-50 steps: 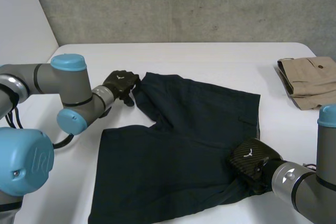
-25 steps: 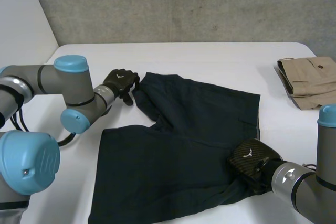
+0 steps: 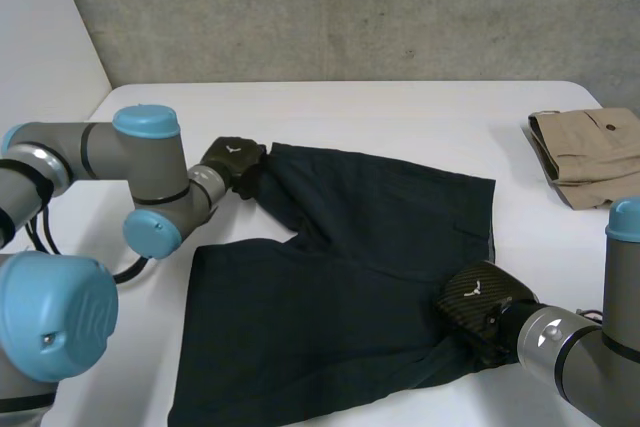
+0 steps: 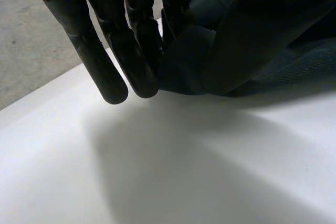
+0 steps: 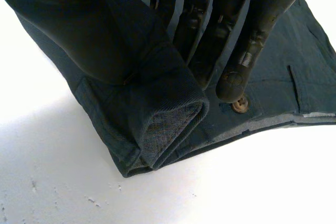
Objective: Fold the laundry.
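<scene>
Covering the white tabletop's (image 3: 400,112) near half, the dark shorts (image 3: 350,277) lie spread out. A folded khaki garment (image 3: 590,152) sits at the right edge, well apart, and nothing blocks a fold. The left hand (image 3: 232,159) pinches the shorts' far-left corner between fingers and thumb. The right hand (image 3: 478,302) clamps a rolled near-right corner. Either shallow pinch could slip on lifting and skew the fold.

text: none readable | emblem: white, left hand (image 3: 232,155), right hand (image 3: 485,309)
</scene>
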Controlling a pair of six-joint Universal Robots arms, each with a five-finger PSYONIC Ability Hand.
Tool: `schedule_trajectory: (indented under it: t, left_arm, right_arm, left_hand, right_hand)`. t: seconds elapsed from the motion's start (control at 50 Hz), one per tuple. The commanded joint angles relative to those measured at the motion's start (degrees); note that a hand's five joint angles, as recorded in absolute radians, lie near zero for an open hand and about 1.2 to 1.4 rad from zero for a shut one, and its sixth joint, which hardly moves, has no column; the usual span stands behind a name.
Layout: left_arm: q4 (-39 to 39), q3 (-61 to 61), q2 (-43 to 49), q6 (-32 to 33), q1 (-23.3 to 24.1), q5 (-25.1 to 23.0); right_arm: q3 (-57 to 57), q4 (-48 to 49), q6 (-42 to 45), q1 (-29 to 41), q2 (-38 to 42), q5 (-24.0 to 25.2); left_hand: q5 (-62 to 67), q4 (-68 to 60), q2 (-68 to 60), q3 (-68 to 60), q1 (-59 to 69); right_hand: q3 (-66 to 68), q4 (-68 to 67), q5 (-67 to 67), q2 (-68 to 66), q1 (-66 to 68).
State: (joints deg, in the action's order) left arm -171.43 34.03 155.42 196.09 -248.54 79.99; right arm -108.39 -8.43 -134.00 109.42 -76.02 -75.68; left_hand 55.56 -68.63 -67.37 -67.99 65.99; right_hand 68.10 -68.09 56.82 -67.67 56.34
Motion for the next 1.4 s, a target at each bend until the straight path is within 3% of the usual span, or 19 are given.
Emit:
schedule_trajectory:
  t: [0.02,0.18,0.5,0.52,0.54,0.56,0.72,1.04,1.06,1.12,1.14,1.16,1.4]
  left_arm:
    - [-3.0,8.3,-6.2,0.3,-0.3,1.5]
    - [-8.3,17.3,-11.2,0.3,-2.7,3.3]
    - [-8.7,25.1,-14.7,0.0,-4.7,3.4]
    - [-8.7,26.2,-15.1,0.1,-4.6,3.3]
    - [-8.7,26.3,-15.1,0.2,-4.6,3.3]
    - [-8.7,26.8,-15.7,0.2,-4.6,3.2]
    - [-8.9,27.0,-16.6,0.3,-4.5,2.6]
    - [-8.8,23.8,-13.4,0.3,-3.6,2.7]
    - [-8.8,23.8,-13.4,0.3,-3.4,2.7]
    - [-8.7,23.7,-13.4,0.3,-3.2,3.2]
    - [-8.5,23.7,-13.7,0.3,-3.3,3.5]
    - [-8.5,23.9,-13.8,0.4,-3.2,3.7]
    - [-11.2,31.8,-20.4,1.7,-4.3,10.4]
  right_arm:
    - [-0.2,0.0,0.0,0.1,0.0,0.0]
    - [-0.3,0.0,0.0,0.1,0.0,0.0]
    - [-0.5,0.0,0.1,0.2,0.0,0.0]
    - [-0.5,0.0,0.0,0.2,0.0,0.0]
    - [-0.5,0.0,0.1,0.2,0.0,0.0]
    - [-0.5,0.0,0.1,0.2,0.0,0.0]
    - [-0.7,0.0,0.0,0.2,0.0,0.0]
    - [-0.9,0.1,0.1,0.1,0.0,0.0]
    - [-0.9,0.0,0.1,0.1,0.0,0.0]
    - [-0.9,0.1,0.1,0.1,0.0,0.0]
    - [-0.9,0.0,0.1,0.1,0.0,0.0]
    - [-0.9,0.1,0.1,0.1,0.0,0.0]
    - [-1.0,0.0,0.1,0.2,0.0,0.0]
  left_hand:
    - [14.4,-11.4,-12.6,-12.0,14.0]
    - [14.4,-11.4,-12.6,-12.0,14.0]
    - [14.4,-11.4,-12.6,-12.0,14.0]
    - [-1.2,4.3,3.0,3.6,-1.6]
    - [-5.0,8.1,6.8,7.4,-5.4]
    - [-16.9,19.9,18.7,19.3,-17.3]
    - [-17.8,20.9,19.6,20.3,-18.3]
    - [-17.3,20.4,19.1,19.8,-17.8]
    - [-16.3,19.4,18.1,18.8,-16.8]
    - [0.6,2.4,1.2,1.8,0.2]
    - [12.3,-9.3,-10.5,-9.9,11.9]
    - [14.4,-11.3,-12.6,-12.0,14.0]
    - [14.4,-11.4,-12.6,-12.0,14.0]
  right_hand:
    - [11.9,-11.9,13.2,-12.3,23.7]
    - [11.9,-11.9,13.2,-12.3,23.7]
    - [11.9,-11.9,13.2,-12.3,23.7]
    - [11.9,-11.9,13.2,-12.3,23.7]
    - [11.9,-11.9,13.2,-12.3,23.7]
    - [11.9,-11.9,13.2,-12.3,23.7]
    - [11.9,-11.9,13.2,-12.3,23.7]
    - [11.9,-11.9,13.2,-12.3,23.7]
    - [11.9,-11.9,13.2,-12.3,23.7]
    - [11.9,-11.9,13.2,-12.3,23.7]
    - [11.9,-11.9,13.2,-12.3,23.7]
    - [11.9,-11.9,13.2,-12.3,23.7]
    - [11.9,-11.9,13.2,-12.3,23.7]
